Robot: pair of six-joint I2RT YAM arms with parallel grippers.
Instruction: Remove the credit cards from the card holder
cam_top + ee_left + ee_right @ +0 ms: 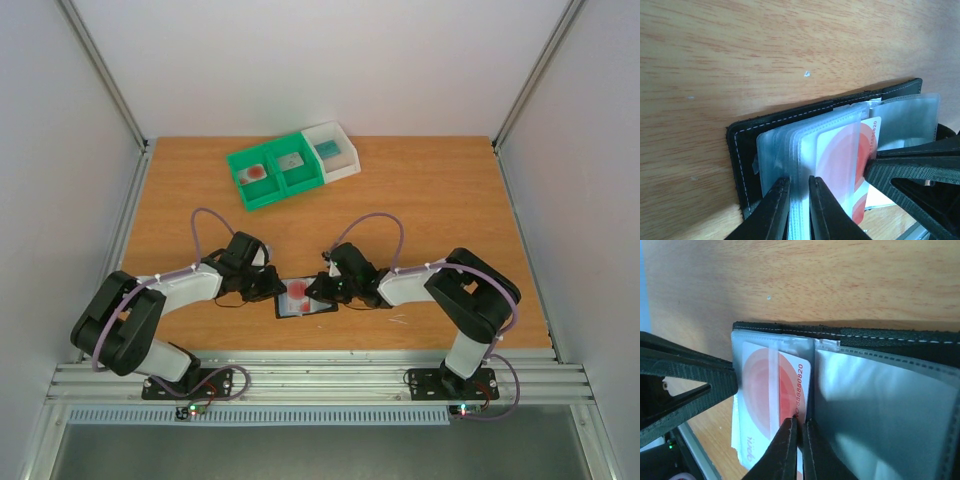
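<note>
Both pinched: left gripper on card holder sleeves, right gripper on credit card edge; mid-extraction, steady pull needed next.

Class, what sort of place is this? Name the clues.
Probably a robot lab test cell: left arm and right arm bolted to a metal rail, a wooden table boxed in by white walls, and plastic bins.

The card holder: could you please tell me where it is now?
In the top view the card holder lies open on the table near its front edge, centre, between the jaws of the left arm and right arm.
</note>
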